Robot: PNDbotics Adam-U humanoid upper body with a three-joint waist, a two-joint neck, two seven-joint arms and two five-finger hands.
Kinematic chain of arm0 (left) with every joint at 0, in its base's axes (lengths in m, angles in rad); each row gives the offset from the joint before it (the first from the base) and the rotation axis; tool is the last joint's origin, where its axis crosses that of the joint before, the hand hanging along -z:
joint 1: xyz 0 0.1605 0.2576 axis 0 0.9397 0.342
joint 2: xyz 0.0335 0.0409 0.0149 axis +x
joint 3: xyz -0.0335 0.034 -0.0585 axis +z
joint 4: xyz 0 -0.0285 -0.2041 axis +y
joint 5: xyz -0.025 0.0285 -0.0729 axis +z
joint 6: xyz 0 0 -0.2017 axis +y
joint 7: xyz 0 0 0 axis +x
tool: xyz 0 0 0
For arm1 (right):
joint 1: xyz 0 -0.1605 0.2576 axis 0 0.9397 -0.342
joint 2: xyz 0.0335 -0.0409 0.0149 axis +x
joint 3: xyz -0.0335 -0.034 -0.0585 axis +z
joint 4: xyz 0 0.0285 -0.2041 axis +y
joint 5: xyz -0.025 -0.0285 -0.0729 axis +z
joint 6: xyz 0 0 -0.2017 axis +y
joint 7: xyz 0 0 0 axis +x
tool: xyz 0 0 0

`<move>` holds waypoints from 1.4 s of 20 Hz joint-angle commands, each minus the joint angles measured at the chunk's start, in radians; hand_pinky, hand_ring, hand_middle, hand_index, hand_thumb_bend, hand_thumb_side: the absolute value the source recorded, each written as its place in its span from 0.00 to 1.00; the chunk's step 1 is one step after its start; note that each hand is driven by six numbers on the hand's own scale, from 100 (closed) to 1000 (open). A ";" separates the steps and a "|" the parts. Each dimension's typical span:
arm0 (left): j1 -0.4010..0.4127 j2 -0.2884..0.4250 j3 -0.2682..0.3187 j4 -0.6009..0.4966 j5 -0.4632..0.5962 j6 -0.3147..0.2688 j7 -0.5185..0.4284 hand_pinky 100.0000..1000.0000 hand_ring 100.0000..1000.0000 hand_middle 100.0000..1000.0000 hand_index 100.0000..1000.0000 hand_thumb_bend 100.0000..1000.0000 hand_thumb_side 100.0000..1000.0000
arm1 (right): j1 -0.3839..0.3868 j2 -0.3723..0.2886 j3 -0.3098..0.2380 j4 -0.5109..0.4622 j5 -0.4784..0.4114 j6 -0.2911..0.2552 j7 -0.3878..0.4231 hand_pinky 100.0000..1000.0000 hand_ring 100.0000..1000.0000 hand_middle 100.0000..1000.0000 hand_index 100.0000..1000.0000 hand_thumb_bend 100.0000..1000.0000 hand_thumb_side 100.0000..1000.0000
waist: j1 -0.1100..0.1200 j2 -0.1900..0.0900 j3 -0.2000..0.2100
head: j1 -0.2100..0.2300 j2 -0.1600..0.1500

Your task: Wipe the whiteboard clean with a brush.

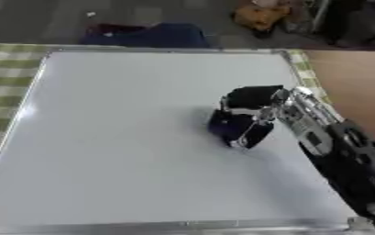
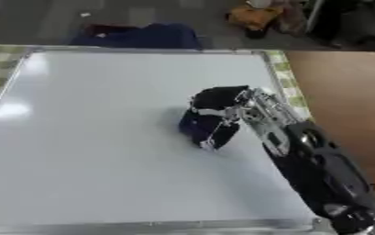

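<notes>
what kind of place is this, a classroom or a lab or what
Probably a robot lab or workshop: a whiteboard lies flat on a checked tablecloth, the right hand works on it, and clutter sits on the floor behind.

Both eyes sit in the head, looking steeply down at the whiteboard (image 1: 126, 137) from its near edge, close in; facing away toward the floor beyond its far edge; right eye offset slightly rightward; both share nearly the whole whiteboard.

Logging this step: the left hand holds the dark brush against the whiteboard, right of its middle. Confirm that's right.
Not quite: it is the right hand, its arm entering from the lower right in the left eye view, curled round the dark brush on the whiteboard. The rest stands.
</notes>
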 commanded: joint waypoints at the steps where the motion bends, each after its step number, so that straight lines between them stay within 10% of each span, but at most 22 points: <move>1: -0.012 0.022 0.006 -0.019 0.000 -0.001 0.003 0.39 0.47 0.47 0.48 0.03 0.93 | -0.006 -0.019 -0.017 -0.014 0.003 -0.140 0.147 0.13 0.14 0.00 0.15 0.00 0.14 | 0.003 -0.025 -0.001 | 0.002 0.003; 28: -0.009 0.018 0.007 -0.019 -0.007 -0.011 0.005 0.39 0.47 0.47 0.47 0.03 0.93 | 0.011 -0.130 -0.105 0.101 0.117 -0.036 -0.059 0.12 0.14 0.00 0.16 0.00 0.13 | 0.019 -0.017 0.008 | 0.065 0.022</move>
